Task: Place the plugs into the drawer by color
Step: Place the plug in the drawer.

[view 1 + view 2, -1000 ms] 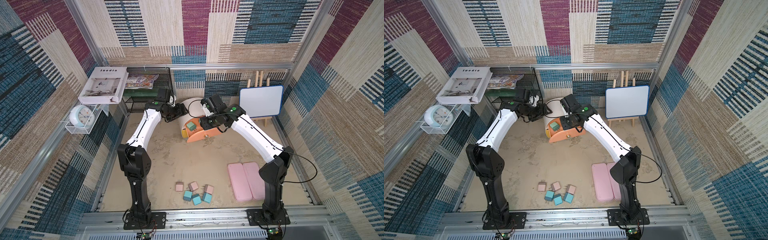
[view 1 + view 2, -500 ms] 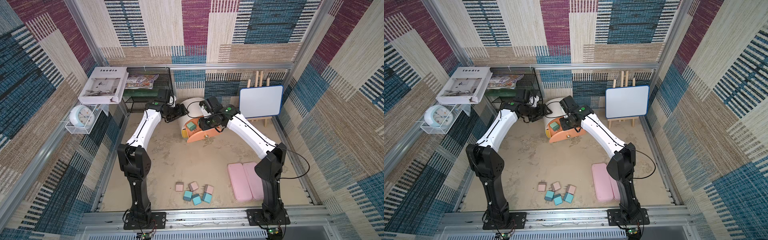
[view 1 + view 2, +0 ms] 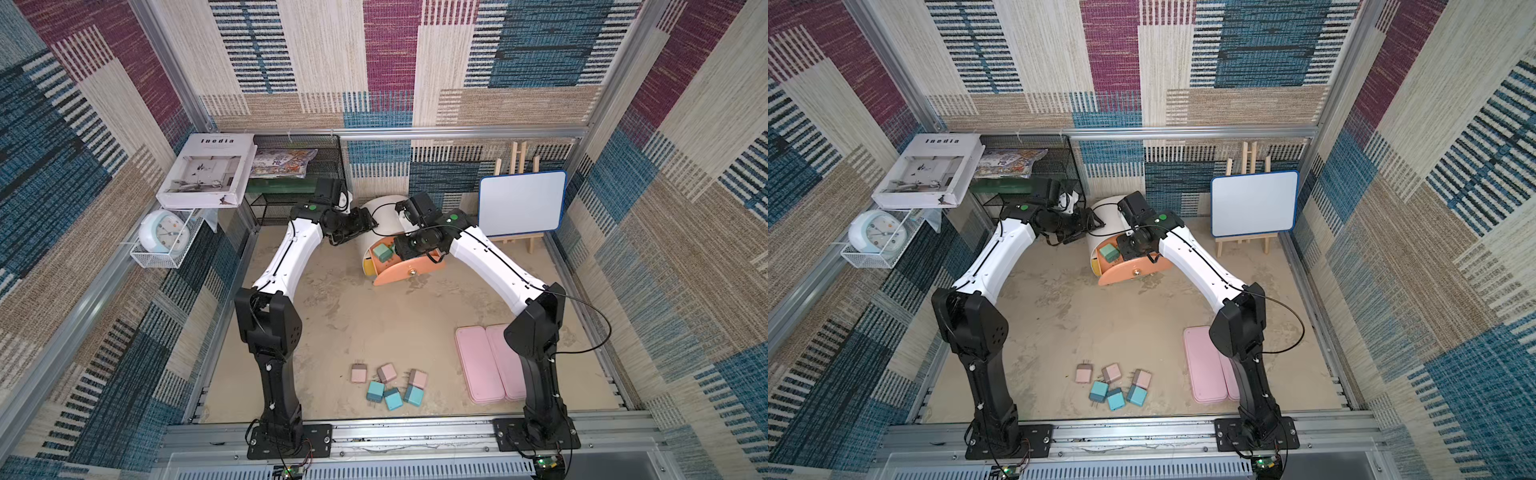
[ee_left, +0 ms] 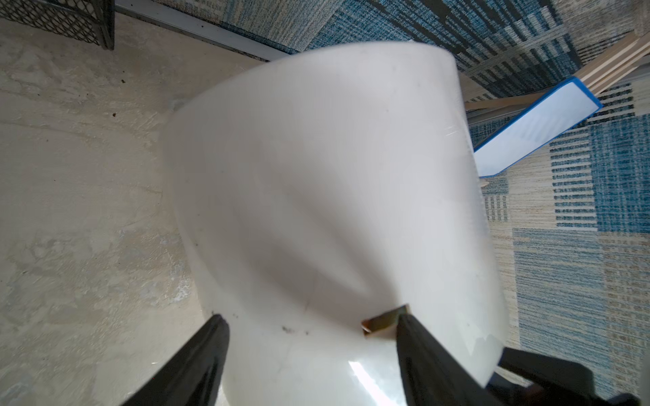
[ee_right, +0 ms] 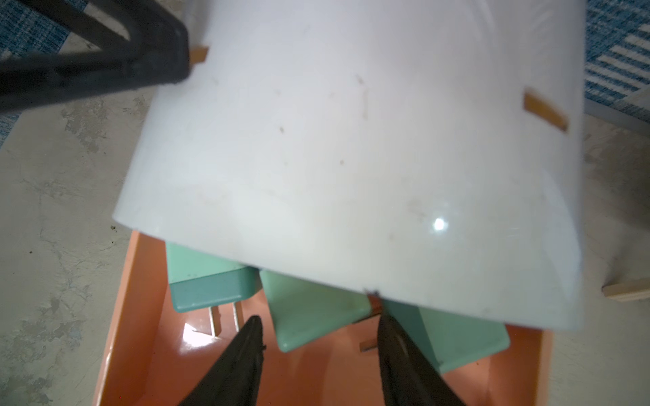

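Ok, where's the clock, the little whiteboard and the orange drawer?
clock (image 3: 164,235): in a top view, on its round face.
whiteboard (image 3: 521,203): in a top view, middle of its white panel.
orange drawer (image 3: 395,275): in a top view, on its curved front panel.

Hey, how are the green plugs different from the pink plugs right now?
The green plugs are mint; the pink plugs are pale pink. The green plugs lie in the pulled-out peach drawer, partly under the cabinet's white shell, while the pink plugs lie on the table beside the blue plugs. The green plugs sit right at the right gripper; the pink plugs have no gripper near them. Both: three boxy plugs with metal prongs.
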